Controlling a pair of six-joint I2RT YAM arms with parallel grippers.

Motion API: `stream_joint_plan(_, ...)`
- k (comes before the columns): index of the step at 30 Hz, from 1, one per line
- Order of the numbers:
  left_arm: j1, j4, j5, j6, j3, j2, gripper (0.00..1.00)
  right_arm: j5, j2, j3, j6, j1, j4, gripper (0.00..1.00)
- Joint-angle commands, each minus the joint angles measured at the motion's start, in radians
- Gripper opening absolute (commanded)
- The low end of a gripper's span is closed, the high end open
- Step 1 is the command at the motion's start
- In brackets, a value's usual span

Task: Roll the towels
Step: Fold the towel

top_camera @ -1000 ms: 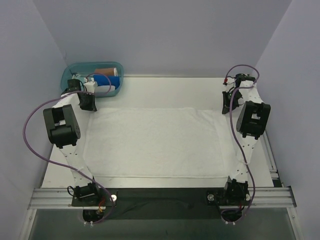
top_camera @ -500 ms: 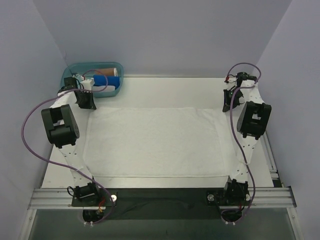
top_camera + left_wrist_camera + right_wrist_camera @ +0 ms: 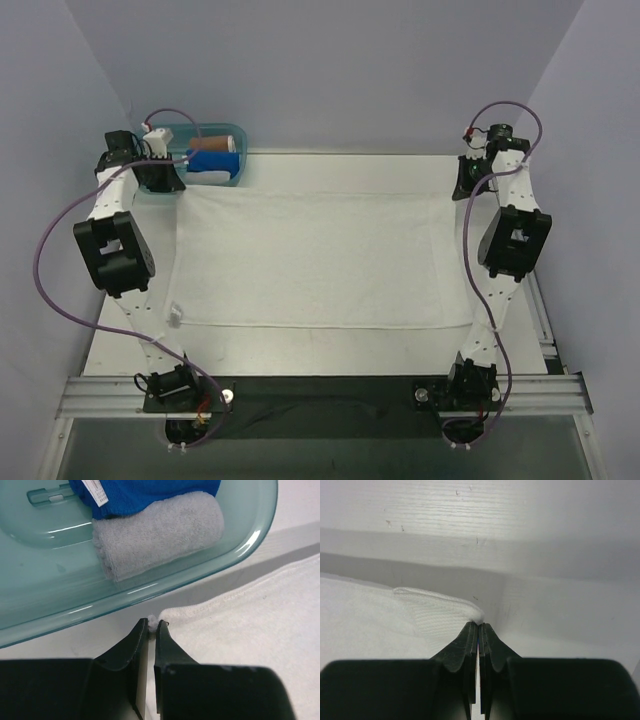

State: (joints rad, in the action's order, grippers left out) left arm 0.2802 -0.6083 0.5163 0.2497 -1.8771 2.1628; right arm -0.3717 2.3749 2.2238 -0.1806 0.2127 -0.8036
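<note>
A white towel (image 3: 315, 255) lies spread flat across the table. My left gripper (image 3: 163, 183) is at its far left corner, next to the teal bin. In the left wrist view the left gripper (image 3: 153, 625) is shut on a tuft of the towel's corner, and the towel (image 3: 250, 630) runs off to the right. My right gripper (image 3: 465, 185) is at the far right corner. In the right wrist view the right gripper (image 3: 479, 626) is shut on that corner, which rises off the table in a small peak, with the towel (image 3: 370, 615) to the left.
A teal plastic bin (image 3: 238, 150) stands at the back left with a rolled blue towel (image 3: 212, 160) and a brown one (image 3: 215, 143). The left wrist view shows the bin (image 3: 50, 595), a blue towel (image 3: 145, 495) and a pale rolled towel (image 3: 160, 532). Purple walls enclose the table.
Both grippers have moved toward the back of the table holding the far corners. The towel has slid back with them.
</note>
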Motion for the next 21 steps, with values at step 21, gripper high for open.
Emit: stream_joint_plan(21, 0.185, -0.425, 0.136, 0.431, 0.309, -0.316, 0.00, 0.056, -0.480, -0.625, -0.279, 0.056, -0.017, 0.00)
